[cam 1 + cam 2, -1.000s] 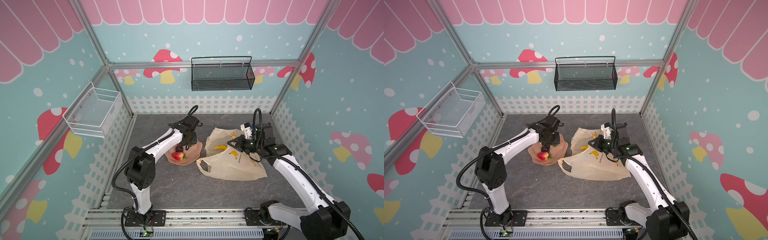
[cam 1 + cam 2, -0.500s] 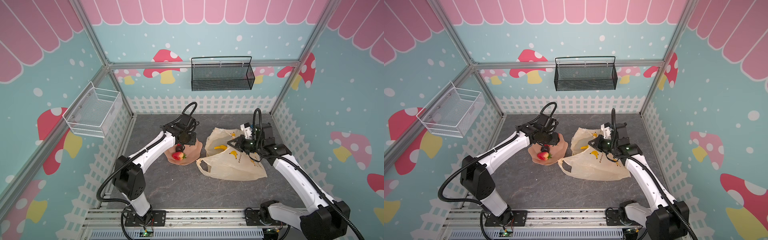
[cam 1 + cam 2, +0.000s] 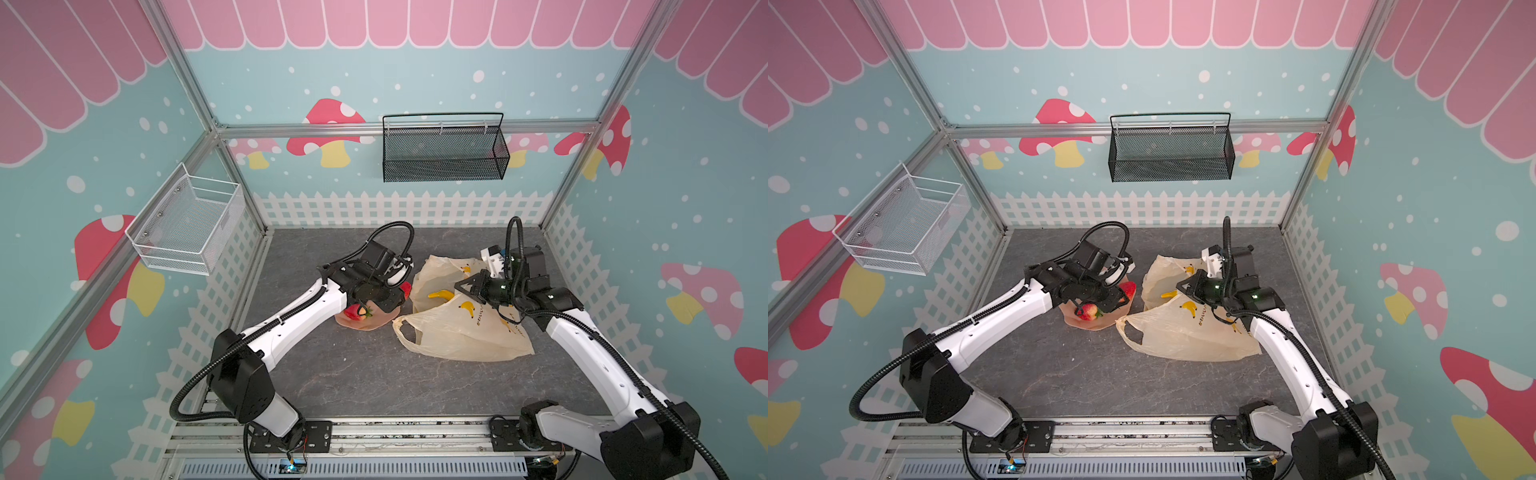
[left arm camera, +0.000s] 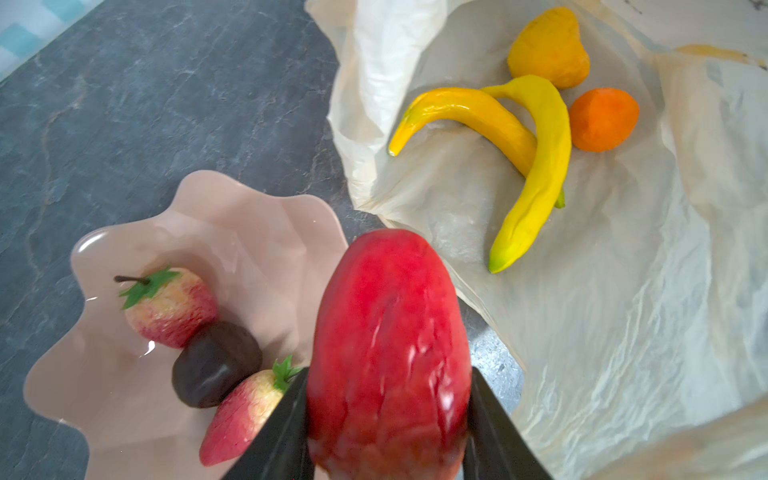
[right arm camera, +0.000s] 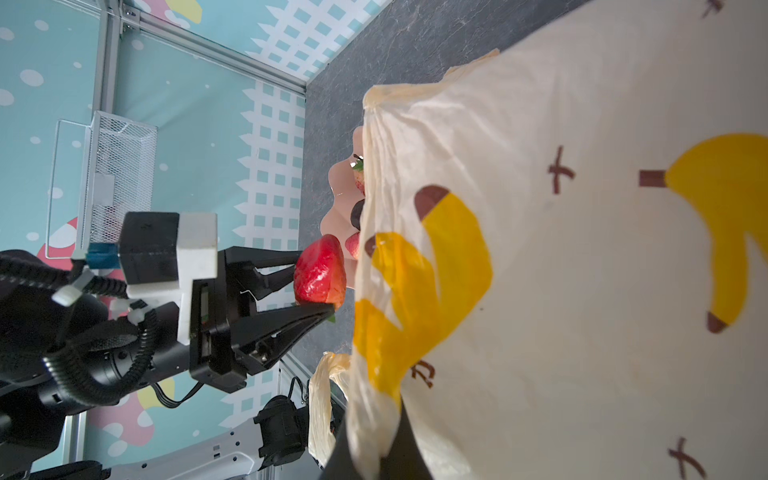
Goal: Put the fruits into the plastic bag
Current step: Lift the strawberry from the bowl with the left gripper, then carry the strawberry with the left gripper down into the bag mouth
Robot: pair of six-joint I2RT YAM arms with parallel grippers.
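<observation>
The left fingers (image 4: 282, 424) are clamped on a big red strawberry (image 4: 390, 345), one black finger pressed against each flank. The berry pokes out past the tips, over the rim of the dish (image 4: 232, 224) on the side that faces the plastic bag (image 4: 623, 311). Its skin is glossy deep red with faint creases. Its base is cut off by the edge of the left wrist view, and its leaves show only as a green sliver in the right wrist view.

In the dish, peach-pink and wavy-edged, lie two paler strawberries (image 4: 170, 307) (image 4: 241, 415) with green leaves. A round dark piece (image 4: 216, 365) sits touching both.

A strip of grey surface (image 4: 166, 104) separates the dish from the bag just beside it. The bag is crinkly, translucent and cream, and its mouth gapes toward the dish. Inside, beyond the dish, lie two crossed yellow bananas (image 4: 461, 112) (image 4: 536, 166). Farther in are a round orange (image 4: 602, 118) and a yellow-orange pear (image 4: 548, 48).

The right fingers (image 3: 469, 284) are together, pinching the bag's upper film and holding it raised on the side away from the dish. In both top views the left arm covers much of the dish. There the raised film hides all the bagged fruit but one banana. The bag's dark lettering is too small to read.
</observation>
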